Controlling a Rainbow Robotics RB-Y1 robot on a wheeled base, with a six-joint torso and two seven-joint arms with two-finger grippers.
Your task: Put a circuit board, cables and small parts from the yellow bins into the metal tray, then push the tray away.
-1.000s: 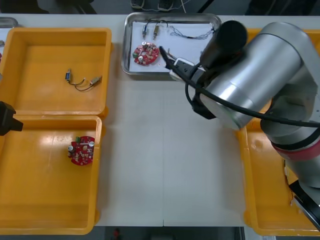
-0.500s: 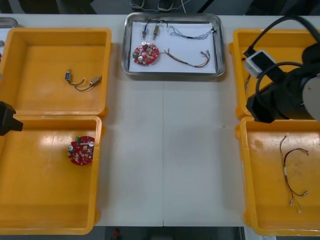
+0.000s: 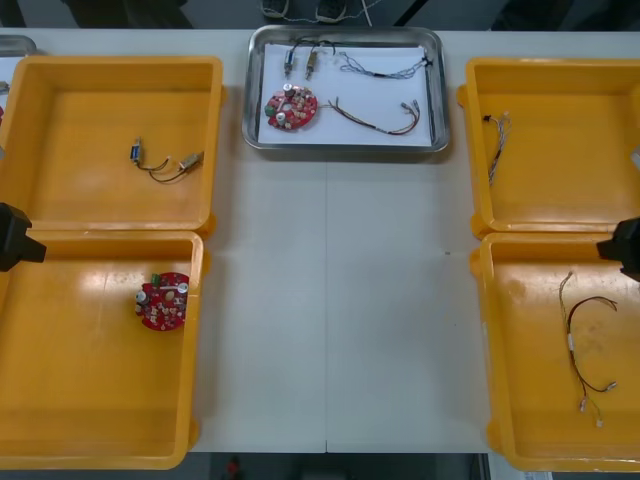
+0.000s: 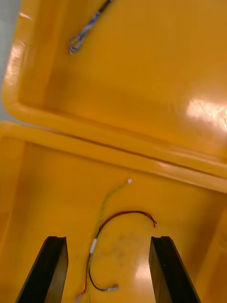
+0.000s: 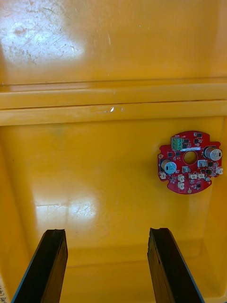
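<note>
- The metal tray (image 3: 253, 100) stands at the far edge of the table (image 3: 330, 300), between the left and right yellow bins; its inside is white.
- Tray contents: a round red circuit board (image 3: 291, 108) at the left, a red and yellow cable (image 3: 378, 122) just beside it, a black cable (image 3: 305, 47) at the far left corner, and a twisted blue and white cable (image 3: 380, 69) along the far side.
- Far left bin (image 3: 60, 150): small metal parts (image 3: 165, 163) joined by thin wires.
- Near left bin (image 3: 60, 380): a second circuit board (image 3: 164, 300), lying flat.
- Far right bin (image 3: 570, 150): a second twisted cable (image 3: 497, 130) near its left wall.
- Near right bin (image 3: 530, 400): a second red and yellow cable (image 3: 582, 345).
- Left gripper (image 5: 106, 232): above the near left bin, jaws spread, nothing between them; the second circuit board lies apart from both fingers.
- Right gripper (image 4: 109, 239): above the near right bin, jaws spread and gripping nothing; the second red and yellow cable lies on the bin floor below the gap.
</note>
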